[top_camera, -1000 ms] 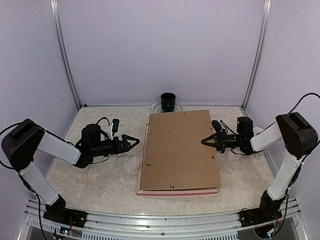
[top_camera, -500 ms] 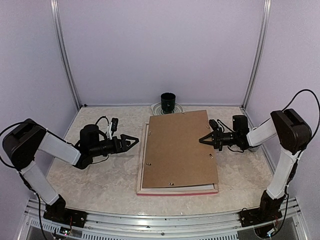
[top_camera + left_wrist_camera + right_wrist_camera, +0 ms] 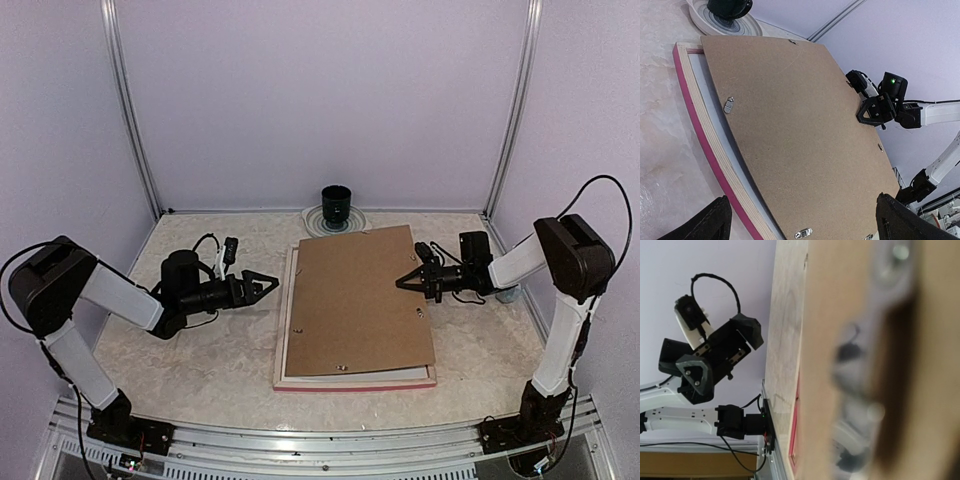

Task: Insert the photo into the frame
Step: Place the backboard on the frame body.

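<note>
Two black jaws face each other across a large rectangular picture frame [image 3: 350, 384] with a bright pink outer face and a pale wood back. The frame lies flat and back-up in the middle of the pale marbled counter [image 3: 200, 350]. On top of it rests a plain brown rectangular backing board [image 3: 355, 305], dotted with small metal turn clips [image 3: 729, 104] near its edges. The board sits askew rather than square in the recess, so a strip of a white sheet [image 3: 707, 100] and the wood rim show along the frame's left side. The left gripper [image 3: 268, 284] hovers low over the counter just left of the frame. Its jaws are spread as wide as they go, hold nothing and stand clear of the rim. The right gripper [image 3: 408, 281] reaches in from the right with its jaws nearly closed, their tips over the board's right edge. They hold that edge pinched between them. At the back of the counter, beyond the frame's far edge, a black cup [image 3: 336, 203] stands upright on a round grey-and-white ringed dish [image 3: 312, 218].
</note>
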You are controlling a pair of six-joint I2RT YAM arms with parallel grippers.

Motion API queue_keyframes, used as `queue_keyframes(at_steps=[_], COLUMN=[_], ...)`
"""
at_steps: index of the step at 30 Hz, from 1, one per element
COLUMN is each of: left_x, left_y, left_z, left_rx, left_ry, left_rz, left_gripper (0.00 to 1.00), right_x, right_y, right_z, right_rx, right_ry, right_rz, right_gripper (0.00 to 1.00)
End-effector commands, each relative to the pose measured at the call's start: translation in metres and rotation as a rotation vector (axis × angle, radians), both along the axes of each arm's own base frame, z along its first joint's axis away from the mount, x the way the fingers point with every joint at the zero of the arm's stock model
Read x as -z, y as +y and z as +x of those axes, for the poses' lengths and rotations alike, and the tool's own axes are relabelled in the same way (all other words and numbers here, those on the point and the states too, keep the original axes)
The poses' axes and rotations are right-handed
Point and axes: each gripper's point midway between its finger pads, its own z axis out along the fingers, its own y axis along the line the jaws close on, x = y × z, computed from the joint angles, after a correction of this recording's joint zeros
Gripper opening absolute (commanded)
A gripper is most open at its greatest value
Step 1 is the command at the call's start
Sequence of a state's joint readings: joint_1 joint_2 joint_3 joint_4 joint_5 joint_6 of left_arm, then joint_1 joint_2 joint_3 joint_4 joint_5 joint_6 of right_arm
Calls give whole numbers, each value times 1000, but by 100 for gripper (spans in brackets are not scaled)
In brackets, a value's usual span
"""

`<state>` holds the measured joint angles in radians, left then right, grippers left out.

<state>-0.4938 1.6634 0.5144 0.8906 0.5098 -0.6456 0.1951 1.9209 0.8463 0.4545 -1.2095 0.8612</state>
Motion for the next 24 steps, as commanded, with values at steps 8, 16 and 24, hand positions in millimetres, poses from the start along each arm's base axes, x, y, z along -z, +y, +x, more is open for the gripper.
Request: queue_keyframes(at_steps=[8, 16, 24], left_x=[4, 7, 8], left_y=[2, 1, 0], left_z=[1, 1, 1], left_rx=[6, 7, 14], left_ry=[4, 12, 21], left_rz=[-11, -11, -17], left_gripper=[99, 99, 99], right_x=[2, 4, 4], right_y=[-1, 4, 8], right_z=[1, -2, -4], right_rx=[-17, -29, -44], right_ry=[-13, 12, 27], right_rz=[13, 15, 21], right_gripper=[0, 0, 0])
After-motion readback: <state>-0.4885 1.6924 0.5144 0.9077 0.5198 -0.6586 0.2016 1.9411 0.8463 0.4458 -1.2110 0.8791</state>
